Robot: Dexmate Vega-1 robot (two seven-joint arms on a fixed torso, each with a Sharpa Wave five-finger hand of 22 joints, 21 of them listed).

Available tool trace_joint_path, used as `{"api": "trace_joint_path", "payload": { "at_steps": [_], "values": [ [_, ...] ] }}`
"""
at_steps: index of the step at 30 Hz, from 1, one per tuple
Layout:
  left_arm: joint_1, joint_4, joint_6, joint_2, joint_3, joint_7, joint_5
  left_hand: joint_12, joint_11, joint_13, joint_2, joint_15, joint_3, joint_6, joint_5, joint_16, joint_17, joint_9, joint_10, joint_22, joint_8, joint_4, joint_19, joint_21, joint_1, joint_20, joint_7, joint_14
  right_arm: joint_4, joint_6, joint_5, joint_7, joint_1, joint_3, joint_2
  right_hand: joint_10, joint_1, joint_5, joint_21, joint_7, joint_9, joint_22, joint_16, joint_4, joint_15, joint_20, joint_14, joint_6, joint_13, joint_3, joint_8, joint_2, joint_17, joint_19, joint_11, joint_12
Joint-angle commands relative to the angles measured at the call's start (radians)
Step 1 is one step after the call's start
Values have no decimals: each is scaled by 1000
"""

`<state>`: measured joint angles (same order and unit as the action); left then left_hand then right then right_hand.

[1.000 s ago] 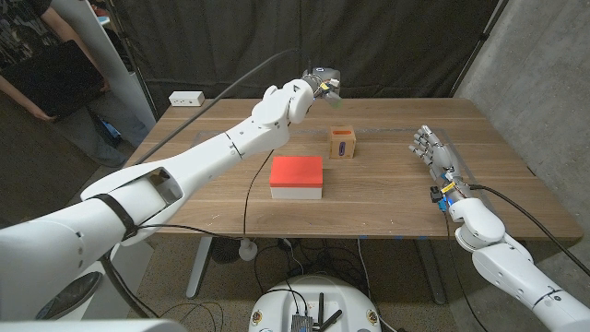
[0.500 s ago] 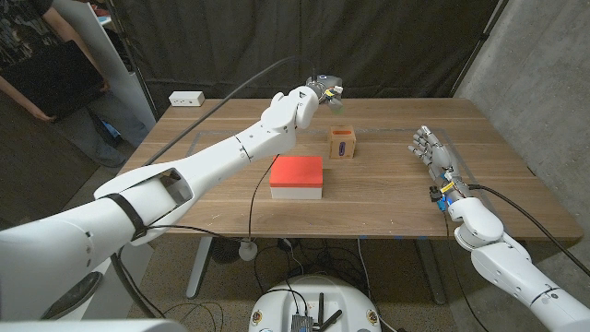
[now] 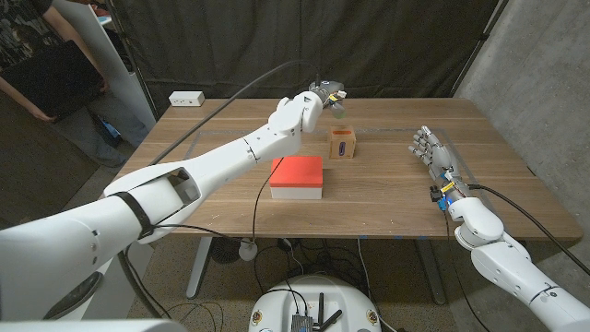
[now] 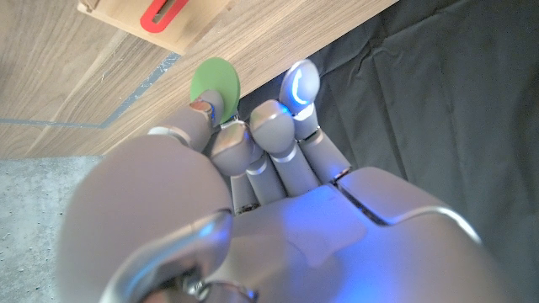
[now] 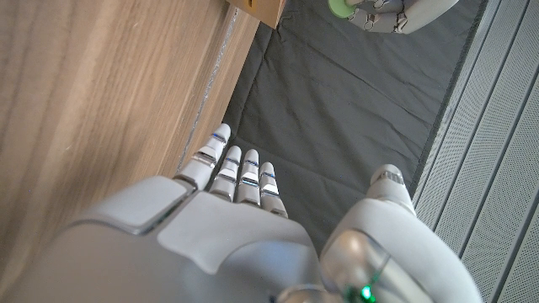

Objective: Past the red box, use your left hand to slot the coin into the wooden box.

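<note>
Left arm extended across the table, coin carried toward the slot. I hold the left hand in the air beyond the red box, above and just behind the wooden box, because the task sends the coin past the red box and the slot lies on the far side of it. The green coin is pinched by its upper edge between the fingertips, most of its disc sticking out below them; the remaining fingers are curled loosely beside the pinch and hold nothing. I judge this edge-on hold deliberate: a disc gripped at one rim leaves the opposite rim free to enter a narrow opening. In the left wrist view the wooden box shows a red-lined slot in its top, with the coin near it but not yet touching. In the head view the top slot looks red; the dark purple one is another slot, on the front face. The wooden box stands apart from the red box, which rests on a white base. The right hand waits well apart at the table's right side, fingers straight and together, holding nothing, so that it stays clear of the left arm's path. I judge the insertion still to come: the coin must be lowered and its edge aligned with the slot.
</note>
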<state>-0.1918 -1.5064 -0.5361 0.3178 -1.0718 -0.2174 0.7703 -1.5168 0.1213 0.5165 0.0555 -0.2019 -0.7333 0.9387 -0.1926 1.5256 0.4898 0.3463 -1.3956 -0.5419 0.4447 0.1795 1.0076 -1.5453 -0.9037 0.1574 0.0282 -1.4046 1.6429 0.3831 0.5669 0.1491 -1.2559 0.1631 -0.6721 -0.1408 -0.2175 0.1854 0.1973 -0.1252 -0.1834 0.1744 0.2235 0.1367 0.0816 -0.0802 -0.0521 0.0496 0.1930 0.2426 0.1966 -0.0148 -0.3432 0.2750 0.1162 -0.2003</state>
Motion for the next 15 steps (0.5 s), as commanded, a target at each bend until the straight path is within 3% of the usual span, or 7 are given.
{"api": "trace_joint_path", "payload": {
  "at_steps": [1, 15],
  "values": [
    [4, 28, -43, -23, -26, 8, -18, -2, 2, -2, 1, -4, 1, 123, -8, 7, 8, -1, 0, 1, -7, 0, 8, 4, -13, 54, 47, -6, -7, 3, 8, -8, 1, -1, -5, -8, -7, -2, 1, -1, -3, 2, 1, 7, 4, 3, -6, 3, 3, 2, -1, -5, -3, 4, 2, -1],
    [6, 53, -46, -33, -49, 31, -45, -5, 4, 3, -3, -4, 1, 127, -8, -1, -3, 8, 0, 0, -17, 1, 8, 1, -14, 54, 44, -1, -18, 11, 11, -14, 7, 2, -2, -7, -6, -3, 0, -1, -3, 2, 1, 7, 4, 3, -6, 4, 3, 2, 0, -5, -2, 3, 0, 0]
  ]
}}
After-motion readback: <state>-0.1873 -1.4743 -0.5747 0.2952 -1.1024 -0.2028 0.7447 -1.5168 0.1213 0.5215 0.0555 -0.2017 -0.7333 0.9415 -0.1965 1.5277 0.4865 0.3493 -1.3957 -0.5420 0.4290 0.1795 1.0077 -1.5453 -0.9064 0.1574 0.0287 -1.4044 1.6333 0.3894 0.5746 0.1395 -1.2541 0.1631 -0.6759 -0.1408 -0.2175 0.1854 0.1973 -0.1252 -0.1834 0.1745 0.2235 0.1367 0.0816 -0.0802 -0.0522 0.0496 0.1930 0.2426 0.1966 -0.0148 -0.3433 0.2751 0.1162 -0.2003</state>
